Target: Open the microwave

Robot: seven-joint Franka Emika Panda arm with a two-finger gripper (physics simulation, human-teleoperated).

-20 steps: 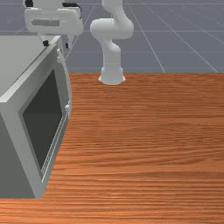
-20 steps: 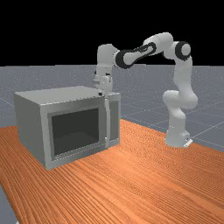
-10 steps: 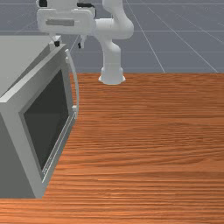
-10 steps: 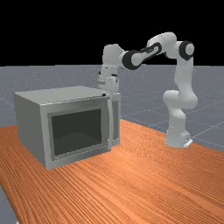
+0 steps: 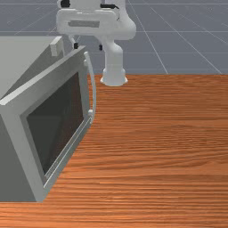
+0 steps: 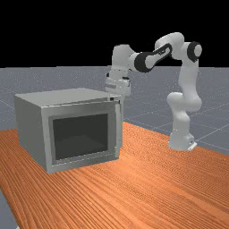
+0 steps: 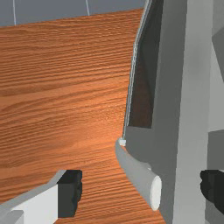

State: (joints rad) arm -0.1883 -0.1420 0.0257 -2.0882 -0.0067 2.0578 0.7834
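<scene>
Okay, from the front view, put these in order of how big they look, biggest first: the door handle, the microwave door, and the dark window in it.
1. Microwave door, window included
2. Dark window, set inside the door's frame
3. Door handle, a thin curved bar

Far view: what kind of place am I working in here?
Most likely a simulated test space rather than a real kitchen: a microwave with its door ajar sits on a bare wooden table, a robot arm reaches over to it, and a gridded floor runs off under a black backdrop.
</scene>
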